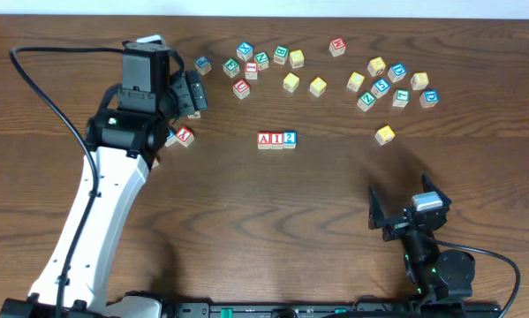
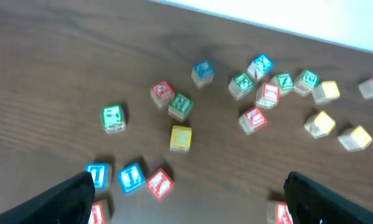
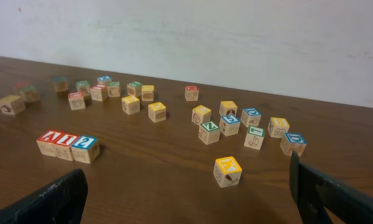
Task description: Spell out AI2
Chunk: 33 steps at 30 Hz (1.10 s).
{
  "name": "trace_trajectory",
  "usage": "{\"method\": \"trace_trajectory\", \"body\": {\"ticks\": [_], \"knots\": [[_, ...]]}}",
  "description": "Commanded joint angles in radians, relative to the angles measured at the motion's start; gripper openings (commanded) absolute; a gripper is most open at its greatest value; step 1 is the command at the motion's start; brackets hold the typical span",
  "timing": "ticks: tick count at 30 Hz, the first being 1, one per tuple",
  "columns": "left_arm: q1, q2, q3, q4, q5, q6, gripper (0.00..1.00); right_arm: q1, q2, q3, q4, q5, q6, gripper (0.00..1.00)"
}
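Note:
Three cubes stand touching in a row at the table's middle: the red A (image 1: pixel 264 139), the red I (image 1: pixel 276 139) and the blue 2 (image 1: pixel 289 138). In the right wrist view the same row reads A (image 3: pixel 48 142), I (image 3: pixel 66 145), 2 (image 3: pixel 86 148) at the left. My left gripper (image 1: pixel 192 92) hovers open over scattered cubes at the far left, away from the row; in its own view the left gripper (image 2: pixel 189 202) holds nothing. My right gripper (image 1: pixel 404 203) stands open and empty near the front right edge. Its own view shows the right gripper (image 3: pixel 189 202) with bare wood between its fingers.
Several loose cubes lie along the far side (image 1: pixel 290 82) and in a cluster at the back right (image 1: pixel 396 84). A lone yellow cube (image 1: pixel 385 134) (image 3: pixel 227 170) sits ahead of my right gripper. Red and blue cubes (image 2: pixel 131 178) lie under my left gripper.

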State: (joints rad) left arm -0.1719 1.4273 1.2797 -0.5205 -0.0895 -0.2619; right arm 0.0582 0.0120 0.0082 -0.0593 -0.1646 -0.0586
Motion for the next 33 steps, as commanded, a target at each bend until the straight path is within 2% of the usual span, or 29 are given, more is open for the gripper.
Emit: {"method": "trace_trajectory", "body": {"ticks": [1, 4, 8, 23, 28, 33], "knots": [[0.005, -0.06, -0.099, 0.092, -0.016, 0.085, 0.96, -0.004, -0.006, -0.003, -0.002, -0.006, 0.013, 0.99], [0.024, -0.131, -0.212, 0.202, 0.04, 0.18, 0.96, -0.004, -0.006, -0.003, -0.002, -0.006, 0.013, 0.99], [0.084, -0.266, -0.379, 0.278, 0.109, 0.233, 0.96, -0.004, -0.006, -0.003, -0.002, -0.006, 0.013, 0.99], [0.249, -0.963, -0.988, 0.42, 0.154, 0.232, 0.96, -0.004, -0.006, -0.003, -0.002, -0.006, 0.013, 0.99], [0.261, -1.177, -1.129, 0.435, 0.153, 0.232, 0.96, -0.004, -0.006, -0.003, -0.002, -0.006, 0.013, 0.99], [0.26, -1.296, -1.212, 0.444, 0.149, 0.258, 0.96, -0.004, -0.006, -0.003, -0.002, -0.006, 0.013, 0.99]]}}
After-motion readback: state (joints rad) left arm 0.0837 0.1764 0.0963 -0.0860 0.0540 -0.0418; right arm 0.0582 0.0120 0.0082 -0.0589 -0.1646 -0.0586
